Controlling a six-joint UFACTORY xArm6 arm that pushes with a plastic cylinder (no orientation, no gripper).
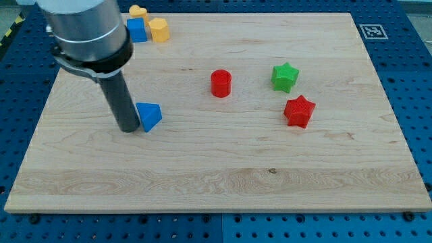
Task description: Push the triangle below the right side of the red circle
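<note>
A blue triangle block (149,116) lies on the wooden board at the view's left of centre. A red circle block (221,83) stands to its upper right, near the board's middle. My tip (129,128) rests on the board right against the triangle's left side, touching it or nearly so. The dark rod rises from there to the grey arm housing (88,30) at the view's top left.
A green star (285,77) and a red star (299,111) sit to the right of the red circle. A blue block (137,30), a yellow block (158,30) and an orange-yellow block (138,11) cluster at the board's top left corner. A tag marker (370,31) lies at the top right.
</note>
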